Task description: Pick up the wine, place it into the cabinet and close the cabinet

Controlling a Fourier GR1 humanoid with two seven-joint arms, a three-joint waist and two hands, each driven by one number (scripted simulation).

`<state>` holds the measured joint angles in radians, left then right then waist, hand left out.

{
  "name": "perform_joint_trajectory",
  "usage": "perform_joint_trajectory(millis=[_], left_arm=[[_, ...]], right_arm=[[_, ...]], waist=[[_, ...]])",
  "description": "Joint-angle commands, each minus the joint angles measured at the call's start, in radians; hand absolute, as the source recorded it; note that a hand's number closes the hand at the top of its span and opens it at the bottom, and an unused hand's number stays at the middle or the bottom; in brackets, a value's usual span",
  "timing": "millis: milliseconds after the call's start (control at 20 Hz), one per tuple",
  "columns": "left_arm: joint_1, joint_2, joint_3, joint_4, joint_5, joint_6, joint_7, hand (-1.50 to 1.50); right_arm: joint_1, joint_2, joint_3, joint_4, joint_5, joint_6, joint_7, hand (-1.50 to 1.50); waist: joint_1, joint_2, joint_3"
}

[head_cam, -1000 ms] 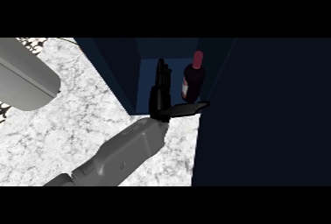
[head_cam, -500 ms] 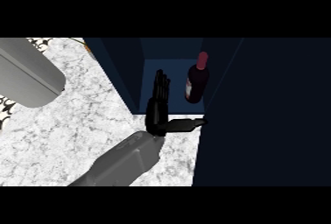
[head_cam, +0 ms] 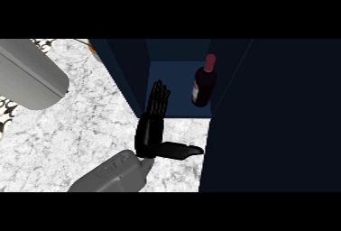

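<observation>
The wine bottle (head_cam: 204, 88), dark with a red neck, stands upright inside the dark blue cabinet (head_cam: 174, 76), near its right wall. My left hand (head_cam: 149, 133) is open in front of the cabinet's mouth, left of the bottle and apart from it. Its fingers (head_cam: 158, 97) point straight into the opening and its thumb sticks out to the right. It holds nothing. My right hand does not show.
A wide dark blue panel (head_cam: 279, 126) fills the right side, beside the cabinet opening. White marble counter (head_cam: 73, 135) spreads to the left. A thick grey object (head_cam: 30, 74) lies across the upper left corner.
My left hand has drawn back from the cabinet toward me, away from the bottle. The bottle has stayed standing inside.
</observation>
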<state>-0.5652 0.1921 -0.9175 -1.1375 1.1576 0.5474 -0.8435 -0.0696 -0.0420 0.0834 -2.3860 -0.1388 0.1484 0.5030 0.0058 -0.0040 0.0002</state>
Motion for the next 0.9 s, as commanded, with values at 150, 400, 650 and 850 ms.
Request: perform_joint_trajectory(millis=[150,400,650,850], left_arm=[[0.115,0.189,-0.004,-0.359,-0.089,0.060,0.134,-1.50],[0.205,0.331,-0.004,-0.504,-0.118,-0.025,0.158,-1.50],[0.376,0.475,0.023,-0.619,-0.145,-0.136,0.092,1.50],[0.429,0.599,0.107,-0.719,-0.100,-0.197,0.113,1.50]], right_arm=[[0.056,-0.034,-0.053,-0.045,-0.092,0.047,-0.002,-1.50],[0.001,-0.113,-0.051,-0.028,-0.122,0.138,0.015,1.50],[0.027,-0.119,0.038,-0.070,-0.147,0.194,0.038,1.50],[0.119,-0.123,0.092,-0.109,-0.258,0.238,0.075,1.50]], waist=[[0.002,-0.001,0.001],[0.008,-0.002,0.001],[0.007,-0.001,0.000],[0.006,-0.004,0.000]])
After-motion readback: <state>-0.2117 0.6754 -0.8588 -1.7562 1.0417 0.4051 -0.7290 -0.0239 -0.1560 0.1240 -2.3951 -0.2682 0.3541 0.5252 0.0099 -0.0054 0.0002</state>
